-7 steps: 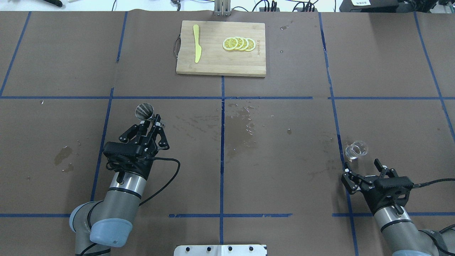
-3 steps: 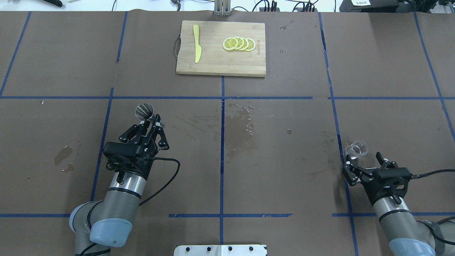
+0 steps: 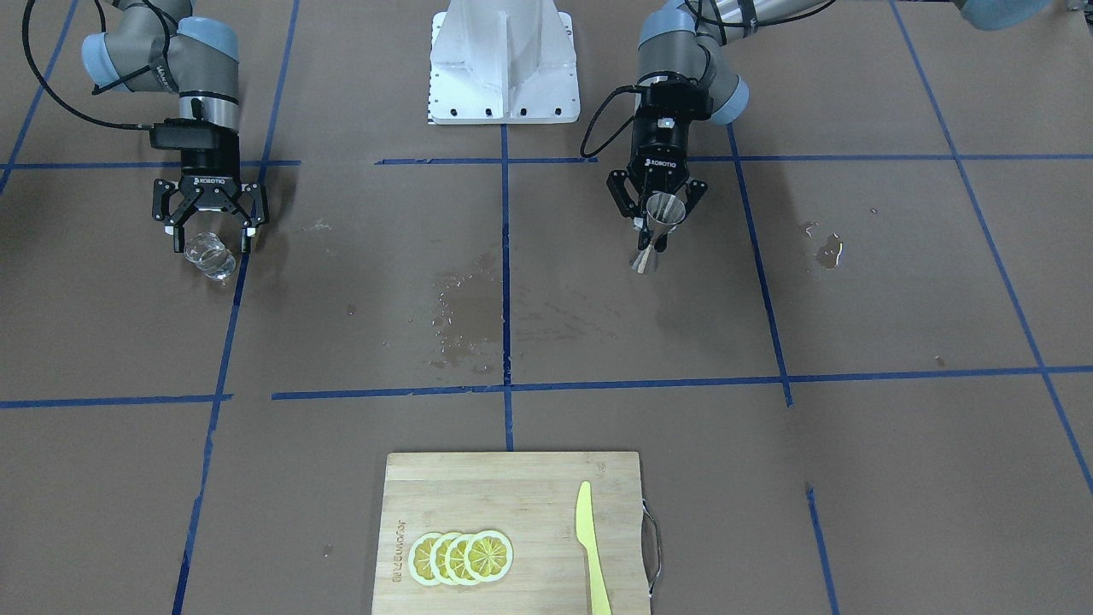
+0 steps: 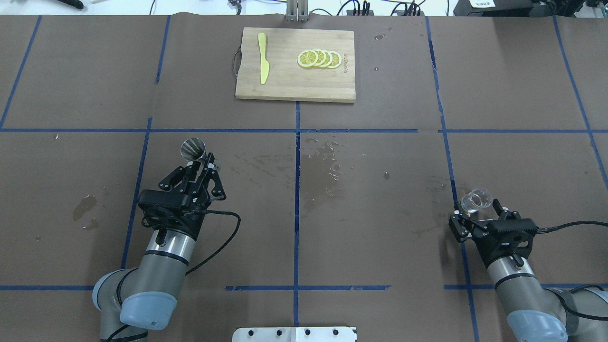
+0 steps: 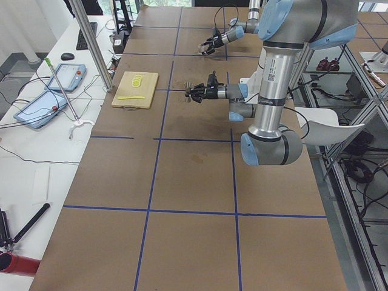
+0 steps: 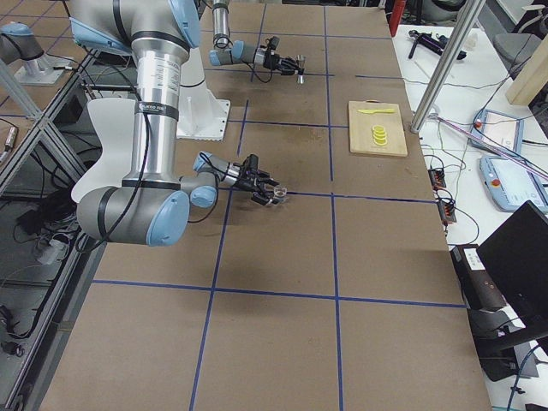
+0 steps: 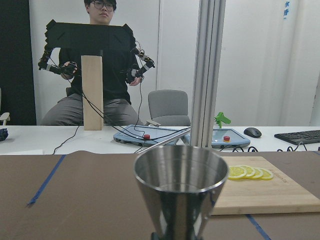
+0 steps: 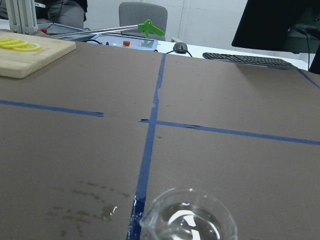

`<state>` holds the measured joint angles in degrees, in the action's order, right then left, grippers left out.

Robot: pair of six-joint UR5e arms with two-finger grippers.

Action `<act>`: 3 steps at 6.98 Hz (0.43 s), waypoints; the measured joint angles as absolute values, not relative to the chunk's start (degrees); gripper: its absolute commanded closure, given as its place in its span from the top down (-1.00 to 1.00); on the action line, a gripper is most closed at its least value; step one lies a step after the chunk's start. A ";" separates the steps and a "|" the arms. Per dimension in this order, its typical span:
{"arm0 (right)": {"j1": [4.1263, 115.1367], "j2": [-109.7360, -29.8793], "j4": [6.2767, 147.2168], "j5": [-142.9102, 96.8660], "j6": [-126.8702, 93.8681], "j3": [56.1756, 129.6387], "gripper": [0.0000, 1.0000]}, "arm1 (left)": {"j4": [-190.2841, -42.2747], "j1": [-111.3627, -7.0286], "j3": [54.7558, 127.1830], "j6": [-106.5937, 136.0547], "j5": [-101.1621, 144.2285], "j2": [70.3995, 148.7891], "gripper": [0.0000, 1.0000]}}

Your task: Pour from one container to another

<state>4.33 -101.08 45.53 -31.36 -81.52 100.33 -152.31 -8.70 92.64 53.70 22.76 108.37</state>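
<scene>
The steel hourglass jigger (image 4: 192, 148) stands upright with my left gripper (image 4: 207, 164) shut on its narrow waist. In the left wrist view the jigger's open upper cone (image 7: 180, 180) fills the lower middle. The clear glass cup (image 4: 476, 199) sits on the brown paper at the right, with a little liquid showing in it (image 8: 187, 220). My right gripper (image 4: 476, 213) is open, its fingertips on either side of the cup's near half. In the front-facing view the cup (image 3: 209, 254) lies just past the right gripper (image 3: 212, 235), and the jigger (image 3: 656, 229) sits in the left gripper (image 3: 654, 220).
A wooden cutting board (image 4: 294, 88) lies at the far middle with lemon slices (image 4: 319, 59) and a yellow knife (image 4: 262, 59) on it. Wet stains (image 4: 327, 166) mark the paper between the arms. Blue tape lines cross the table.
My right gripper has moved forward and slightly left, from short of the glass cup to having its open fingers beside it. The left arm and jigger have stayed still.
</scene>
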 measured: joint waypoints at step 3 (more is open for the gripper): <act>6.36 -100.01 35.80 -33.35 -75.82 95.56 0.27 | -152.31 -8.70 92.64 53.70 22.76 108.27 -1.00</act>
<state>6.36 -100.01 35.80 -33.35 -75.82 95.56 -152.31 -8.70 92.64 53.70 22.76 108.27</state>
